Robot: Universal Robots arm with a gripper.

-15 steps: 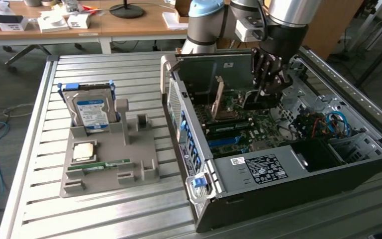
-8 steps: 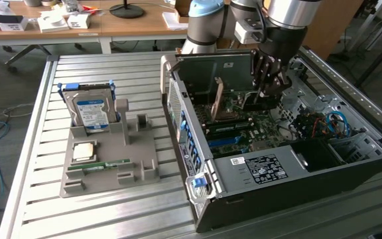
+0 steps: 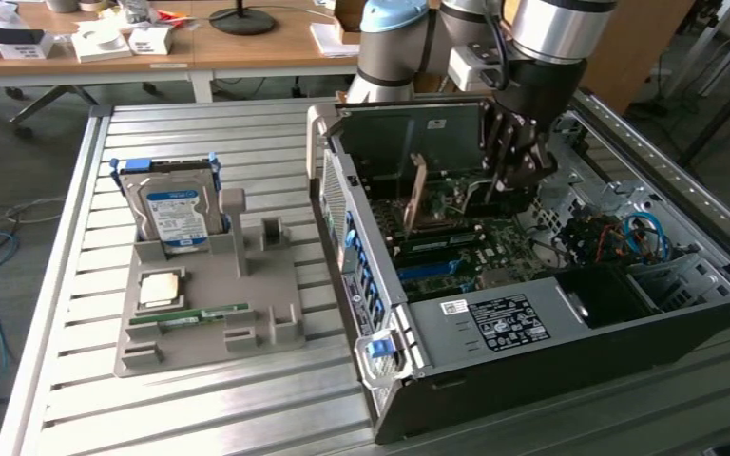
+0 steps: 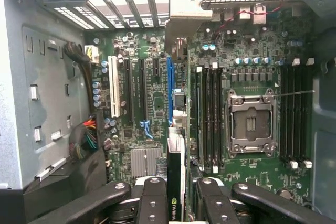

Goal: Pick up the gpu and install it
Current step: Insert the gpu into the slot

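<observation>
While the gripper (image 3: 519,179) hangs inside the case (image 3: 492,328), its fingers (image 4: 152,199) pinch the gpu (image 4: 176,174) edge-on. Gpu sits over the motherboard (image 4: 152,103), along the blue slot (image 4: 169,90); whether it is seated, I cannot tell.

1. The gripper (image 4: 181,200) reaches in from the frame's edge, its two black fingers (image 4: 152,203) clamped on the gpu (image 4: 175,174), a dark card seen edge-on with a green logo.
2. The card's far end lies roughly in line with the long blue slot (image 4: 169,90) at mid-frame on the green motherboard (image 4: 157,103).
3. On one side of the blue slot run black slots and a white slot (image 4: 114,93).
4. On its other side sits the open CPU socket (image 4: 251,124), flanked by black memory slots (image 4: 207,114).
5. A ribbed grey heatsink (image 4: 145,161) sits just beside the card, and beyond it a cable bundle (image 4: 84,137) lies by the grey case wall (image 4: 42,103).
</observation>
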